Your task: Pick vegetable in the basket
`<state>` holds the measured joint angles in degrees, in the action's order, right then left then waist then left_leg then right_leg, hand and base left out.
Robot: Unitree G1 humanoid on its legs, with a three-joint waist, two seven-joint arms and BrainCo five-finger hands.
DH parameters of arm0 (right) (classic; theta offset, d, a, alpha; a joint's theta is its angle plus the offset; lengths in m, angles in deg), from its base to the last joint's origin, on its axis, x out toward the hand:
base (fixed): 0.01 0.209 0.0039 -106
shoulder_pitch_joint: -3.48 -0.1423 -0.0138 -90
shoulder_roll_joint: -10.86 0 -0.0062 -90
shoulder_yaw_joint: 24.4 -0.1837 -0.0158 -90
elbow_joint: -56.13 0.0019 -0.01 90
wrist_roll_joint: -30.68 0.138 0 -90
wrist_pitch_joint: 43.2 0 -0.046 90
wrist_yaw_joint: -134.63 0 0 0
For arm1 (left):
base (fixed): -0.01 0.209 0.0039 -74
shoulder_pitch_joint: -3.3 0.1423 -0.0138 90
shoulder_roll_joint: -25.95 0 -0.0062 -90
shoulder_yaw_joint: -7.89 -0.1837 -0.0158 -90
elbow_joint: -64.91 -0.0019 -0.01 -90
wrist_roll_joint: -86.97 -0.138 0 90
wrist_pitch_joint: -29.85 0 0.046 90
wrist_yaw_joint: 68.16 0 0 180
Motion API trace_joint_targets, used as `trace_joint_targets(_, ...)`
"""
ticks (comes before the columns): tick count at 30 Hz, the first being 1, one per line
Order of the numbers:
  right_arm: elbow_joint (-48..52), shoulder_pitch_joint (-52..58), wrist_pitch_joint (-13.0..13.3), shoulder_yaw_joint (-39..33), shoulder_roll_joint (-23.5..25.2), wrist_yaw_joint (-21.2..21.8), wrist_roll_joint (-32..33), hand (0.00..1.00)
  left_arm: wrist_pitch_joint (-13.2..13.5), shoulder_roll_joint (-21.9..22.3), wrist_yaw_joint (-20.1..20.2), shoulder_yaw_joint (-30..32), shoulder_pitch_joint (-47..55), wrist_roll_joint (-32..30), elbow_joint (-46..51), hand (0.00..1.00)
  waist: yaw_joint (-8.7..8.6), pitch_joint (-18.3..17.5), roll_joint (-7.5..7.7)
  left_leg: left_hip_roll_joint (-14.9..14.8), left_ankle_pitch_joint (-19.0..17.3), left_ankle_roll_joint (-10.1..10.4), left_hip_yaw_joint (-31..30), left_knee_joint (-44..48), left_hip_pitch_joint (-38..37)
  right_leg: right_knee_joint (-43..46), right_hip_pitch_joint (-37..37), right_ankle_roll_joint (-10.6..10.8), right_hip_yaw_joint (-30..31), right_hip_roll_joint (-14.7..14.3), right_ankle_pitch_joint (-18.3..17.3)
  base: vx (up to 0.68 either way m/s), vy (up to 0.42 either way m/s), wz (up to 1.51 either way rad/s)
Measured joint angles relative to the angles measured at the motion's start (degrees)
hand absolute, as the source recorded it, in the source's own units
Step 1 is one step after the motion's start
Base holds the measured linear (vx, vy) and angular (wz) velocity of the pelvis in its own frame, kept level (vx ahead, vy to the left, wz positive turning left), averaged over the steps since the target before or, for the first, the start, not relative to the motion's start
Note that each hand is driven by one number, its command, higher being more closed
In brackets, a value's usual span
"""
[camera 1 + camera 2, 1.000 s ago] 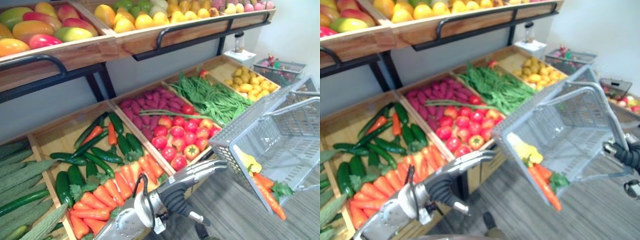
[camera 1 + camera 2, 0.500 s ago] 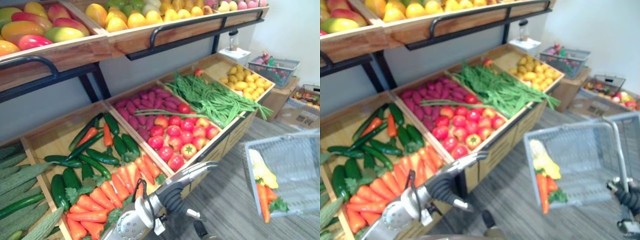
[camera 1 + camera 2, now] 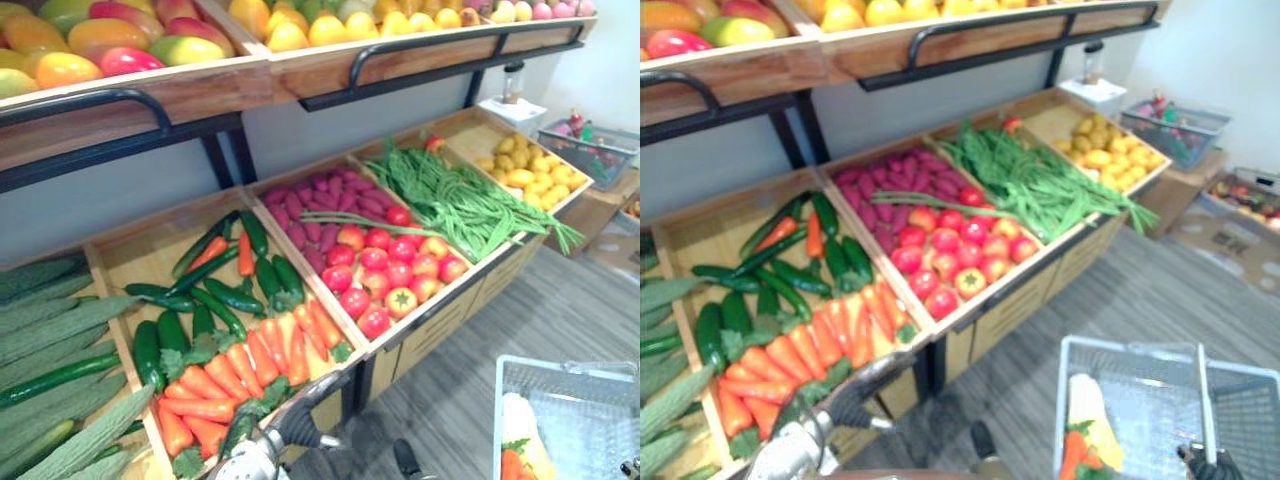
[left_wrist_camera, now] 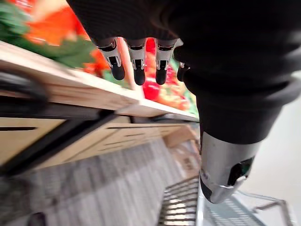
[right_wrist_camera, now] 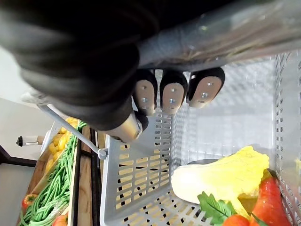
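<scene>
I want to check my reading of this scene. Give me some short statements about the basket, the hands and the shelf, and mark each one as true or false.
1. The grey basket holds a pale cabbage and carrots. True.
2. The left hand holds a tomato. False: it is open and holds nothing.
3. The right hand is curled round the basket's handle. True.
4. The upper shelf holds cucumbers. False: it holds mangoes and yellow fruit.

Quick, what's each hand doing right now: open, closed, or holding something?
Left hand: open, holding nothing.
Right hand: shut on the basket handle.
</scene>
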<state>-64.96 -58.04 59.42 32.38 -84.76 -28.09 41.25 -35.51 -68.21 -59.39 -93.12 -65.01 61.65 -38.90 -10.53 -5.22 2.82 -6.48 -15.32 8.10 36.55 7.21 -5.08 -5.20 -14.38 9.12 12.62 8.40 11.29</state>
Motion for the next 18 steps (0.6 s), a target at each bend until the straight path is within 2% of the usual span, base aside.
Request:
trace_joint_targets(1,-2.0,-0.9,0.2,0.0,0.7,-1.8,-1.2,1.00,0.9,0.5,-2.1,1.2,0.1,-0.9,-2.3,0.00,0.37,0.0,-0.03,-0.3,0.0,0.0,-1.1,0.0,0.2,-0.3,0.7,0.0,-1.3,0.0,0.0,0.04,-0.053,0.37)
trace_joint_targets(3,-3.7,-1.6,0.4,0.0,1.2,-2.9,-1.7,1.00,1.2,2.2,-3.2,2.5,-0.2,-1.8,-4.1,0.00,0.80,-0.4,-0.26,-0.5,0.0,0.0,-2.1,0.1,0.7,-0.7,1.0,0.0,-2.6,0.2,0.0,0.03,-0.056,0.34)
trace_joint_targets(4,-5.3,-2.4,0.6,0.0,2.0,-4.0,-1.7,1.00,1.4,4.4,-4.6,3.8,-1.5,-2.5,-6.5,0.00,1.28,-0.6,-0.63,-0.6,0.2,-0.2,-3.2,0.1,1.4,-0.7,1.0,-0.2,-3.9,0.5,-0.1,0.01,-0.066,0.43)
trace_joint_targets(7,-12.8,-6.1,1.6,-0.3,4.7,-8.0,-1.7,1.00,1.3,9.3,-9.6,10.6,-6.2,-4.9,-15.6,0.00,2.43,-0.8,-1.80,-1.0,1.0,-0.5,-7.2,0.0,3.1,-0.7,1.9,-0.9,-8.0,1.0,-0.6,0.02,-0.084,0.58)
trace_joint_targets(10,-19.5,-9.0,1.8,-1.2,6.8,-10.8,-1.7,1.00,0.3,11.0,-13.5,15.8,-9.5,-5.2,-22.7,0.00,3.23,-0.7,-3.05,-1.5,1.6,-0.4,-10.8,-0.1,3.6,-0.8,3.6,-1.5,-11.4,1.2,-1.4,0.00,-0.090,0.61)
trace_joint_targets(13,-26.0,-11.9,1.8,-2.6,7.9,-12.6,-1.7,1.00,0.2,14.0,-15.3,18.2,-12.0,-5.2,-25.7,0.00,3.44,-0.3,-3.83,-1.5,2.6,-0.5,-13.8,-1.1,4.1,-0.8,4.7,-2.2,-14.4,1.6,-2.3,-0.03,-0.077,0.49)
trace_joint_targets(16,-29.7,-13.2,1.8,-7.3,9.6,-13.9,-1.7,1.00,-0.7,18.7,-15.6,26.7,-14.3,-5.1,-28.1,0.00,3.39,0.0,-4.28,-1.7,3.7,-0.5,-17.5,-2.3,4.2,-0.8,5.9,-2.3,-17.3,1.5,-3.3,-0.04,-0.087,0.42)
trace_joint_targets(17,-30.9,-13.3,1.7,-8.9,9.7,-14.4,-1.7,1.00,-1.4,20.3,-15.4,31.5,-15.1,-3.9,-28.7,0.00,3.39,0.1,-4.51,-1.9,3.9,-0.7,-19.2,-2.7,4.2,-0.8,6.6,-2.3,-18.6,1.3,-3.6,-0.01,-0.080,0.42)
trace_joint_targets(18,-31.3,-13.3,1.7,-9.3,9.8,-14.5,-1.7,1.00,-1.5,20.8,-15.2,31.9,-15.2,-3.6,-28.7,0.00,3.39,0.1,-4.66,-2.0,4.0,-0.9,-19.9,-3.0,4.2,-0.8,6.9,-2.4,-19.1,1.2,-3.8,-0.01,-0.079,0.41)
